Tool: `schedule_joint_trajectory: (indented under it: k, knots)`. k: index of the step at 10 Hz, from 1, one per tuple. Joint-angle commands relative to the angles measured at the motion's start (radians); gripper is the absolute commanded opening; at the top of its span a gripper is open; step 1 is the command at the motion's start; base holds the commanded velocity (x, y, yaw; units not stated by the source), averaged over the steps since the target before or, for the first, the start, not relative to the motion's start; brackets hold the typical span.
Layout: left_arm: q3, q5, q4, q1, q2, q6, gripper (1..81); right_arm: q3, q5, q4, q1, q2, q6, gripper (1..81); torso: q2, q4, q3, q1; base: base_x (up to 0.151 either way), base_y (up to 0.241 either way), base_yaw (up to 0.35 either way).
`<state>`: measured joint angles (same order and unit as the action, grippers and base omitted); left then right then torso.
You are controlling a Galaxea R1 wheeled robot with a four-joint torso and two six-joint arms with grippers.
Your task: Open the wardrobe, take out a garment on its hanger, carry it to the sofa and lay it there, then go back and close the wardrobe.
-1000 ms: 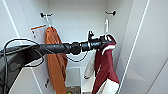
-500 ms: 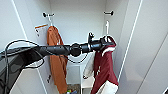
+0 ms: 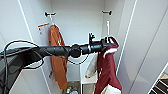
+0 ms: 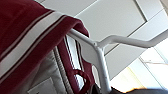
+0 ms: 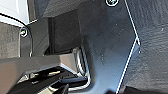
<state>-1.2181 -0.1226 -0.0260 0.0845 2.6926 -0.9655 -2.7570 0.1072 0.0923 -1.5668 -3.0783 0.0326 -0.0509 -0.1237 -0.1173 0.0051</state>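
With the wardrobe (image 3: 75, 20) open, the left gripper (image 3: 110, 45) holds the hanger (image 3: 108, 28) of the maroon jacket (image 3: 107, 72), its fingers closed on it; next, lifting the hook free.

one wardrobe (image 3: 140, 50); two jackets: one maroon garment (image 3: 107, 70) at 4 o'clock, one orange jacket (image 3: 56, 57) at 9 o'clock
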Motion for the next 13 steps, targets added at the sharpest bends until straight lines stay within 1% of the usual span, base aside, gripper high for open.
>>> schedule_joint_trajectory:
  k: [1,3,4,5,8,10,12,13]
  knots:
    - [0.012,-0.092,-0.069,0.169,-0.006,0.041,1.0,0.002,-0.057,0.001,0.03,-0.004,0.003,81.1,0.0,0.0,0.0,0.0,-0.12,0.0,0.0]
    - [0.043,-0.094,-0.086,0.157,-0.02,0.044,1.0,-0.001,-0.057,0.001,0.026,-0.004,0.004,81.1,0.0,0.0,0.0,0.0,-0.12,0.0,0.0]
    - [0.051,-0.107,-0.094,0.145,-0.026,0.044,1.0,-0.001,-0.057,0.001,0.026,-0.004,0.004,81.1,-0.001,0.0,0.0,-0.002,-0.124,0.0,0.0]
    - [0.055,-0.138,-0.104,0.126,-0.034,0.053,1.0,0.002,-0.057,0.001,0.026,-0.004,0.004,81.1,-0.001,0.0,0.0,-0.002,-0.124,0.0,0.0]
    - [0.083,-0.147,-0.114,0.088,-0.075,0.056,1.0,0.004,-0.057,0.001,0.029,-0.006,0.004,81.1,-0.001,0.0,0.0,-0.002,-0.124,0.0,0.0]
    - [0.124,-0.158,-0.115,0.071,-0.118,0.057,1.0,-0.002,-0.057,0.001,0.029,-0.004,0.004,81.1,-0.001,0.0,0.0,-0.002,-0.124,0.0,0.0]
    - [0.156,-0.161,-0.115,0.036,-0.154,0.074,1.0,-0.001,-0.057,0.001,0.03,-0.004,0.004,81.1,-0.001,0.0,0.0,-0.002,-0.125,0.0,0.0]
    - [0.175,-0.193,-0.115,0.015,-0.169,0.082,1.0,0.001,-0.057,0.001,0.033,-0.006,0.004,81.1,-0.001,0.0,0.0,-0.002,-0.125,0.0,0.0]
